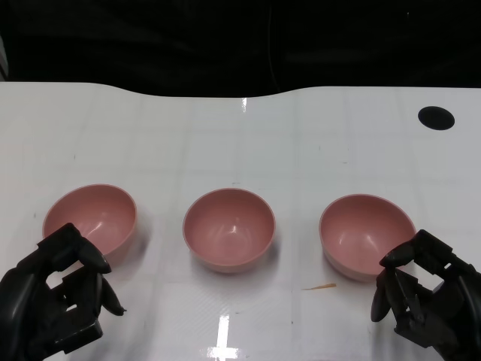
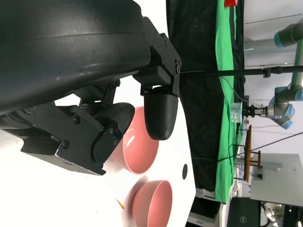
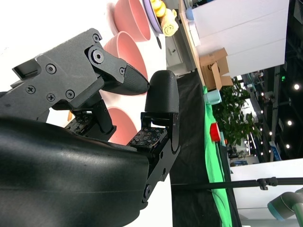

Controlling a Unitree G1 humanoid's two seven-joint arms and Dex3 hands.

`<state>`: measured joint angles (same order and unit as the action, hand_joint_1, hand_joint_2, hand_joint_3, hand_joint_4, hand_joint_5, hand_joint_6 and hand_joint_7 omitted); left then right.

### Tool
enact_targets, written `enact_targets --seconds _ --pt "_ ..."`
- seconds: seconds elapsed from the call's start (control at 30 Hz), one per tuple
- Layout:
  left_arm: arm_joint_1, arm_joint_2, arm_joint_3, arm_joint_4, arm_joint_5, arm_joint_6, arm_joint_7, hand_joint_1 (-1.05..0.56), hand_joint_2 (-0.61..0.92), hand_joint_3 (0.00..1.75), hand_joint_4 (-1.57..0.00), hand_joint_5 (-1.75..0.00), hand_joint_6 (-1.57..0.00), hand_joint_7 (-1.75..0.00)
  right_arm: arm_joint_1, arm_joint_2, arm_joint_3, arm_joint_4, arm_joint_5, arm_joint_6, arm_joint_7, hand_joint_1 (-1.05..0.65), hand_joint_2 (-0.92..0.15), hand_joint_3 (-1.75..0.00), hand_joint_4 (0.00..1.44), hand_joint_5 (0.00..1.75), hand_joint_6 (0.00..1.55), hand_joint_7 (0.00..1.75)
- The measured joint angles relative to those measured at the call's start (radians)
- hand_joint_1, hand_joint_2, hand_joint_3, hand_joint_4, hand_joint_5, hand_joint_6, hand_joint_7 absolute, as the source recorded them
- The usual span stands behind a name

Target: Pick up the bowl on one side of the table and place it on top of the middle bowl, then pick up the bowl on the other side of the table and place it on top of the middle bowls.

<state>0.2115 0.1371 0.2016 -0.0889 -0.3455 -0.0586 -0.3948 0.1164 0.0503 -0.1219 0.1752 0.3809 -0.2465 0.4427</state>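
Three pink bowls in a row on white table [image 1: 301, 143], all upright, none stacked yet. Landmark: middle bowl [image 1: 229, 228]. Left bowl [image 1: 91, 216] well apart to one side of it, right bowl [image 1: 366, 235] well apart to other side — nothing lifted so far.

Left hand [image 1: 56, 301] just beside near rim of left bowl, fingers shut, holding nothing. Right hand [image 1: 425, 289] at near edge of right bowl, fingers shut too, empty; fingertips overlap rim in head view, contact can't be told.

Risks, as judgement: smooth round walls + glossy table — poor pinch on rim could tip or skid a bowl away from middle bowl. Off-centre release over middle bowl could leave stack tilted or knock it sideways.

Count: bowls 3, hands 2, black round spot [image 1: 436, 117] far side, beyond right bowl, 1.
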Motion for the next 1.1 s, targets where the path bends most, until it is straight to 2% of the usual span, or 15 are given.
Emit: enact_targets --seconds 0.93,0.97,1.03,1.1 --pt "0.003 -0.004 0.0 -0.012 0.015 0.013 0.0 0.03 0.63 1.3 -0.69 -1.75 -0.51 -1.75 0.001 0.0 0.002 -0.003 -0.002 0.0 -0.006 -0.07 -0.58 -1.02 0.88 1.69 0.81 1.4" --pt "0.004 -0.004 0.0 -0.013 0.024 0.005 0.0 0.04 0.6 1.29 -0.66 -1.75 -0.49 -1.73 0.001 0.0 0.002 -0.003 -0.001 0.0 -0.005 -0.07 -0.59 -1.02 0.88 1.69 0.81 1.4" --pt "0.013 0.001 -0.002 -0.025 0.088 -0.034 0.025 0.02 0.55 1.21 -0.57 -1.74 -0.52 -1.54 0.006 0.0 0.002 -0.007 -0.001 0.001 -0.003 -0.08 -0.59 -1.01 0.89 1.67 0.81 1.4" --pt "0.025 0.006 -0.002 -0.049 0.16 -0.085 0.059 0.01 0.57 1.04 -0.57 -1.62 -0.58 -1.34 0.01 0.0 0.002 -0.013 -0.001 0.006 -0.003 -0.07 -0.6 -1.0 0.89 1.67 0.81 1.39"
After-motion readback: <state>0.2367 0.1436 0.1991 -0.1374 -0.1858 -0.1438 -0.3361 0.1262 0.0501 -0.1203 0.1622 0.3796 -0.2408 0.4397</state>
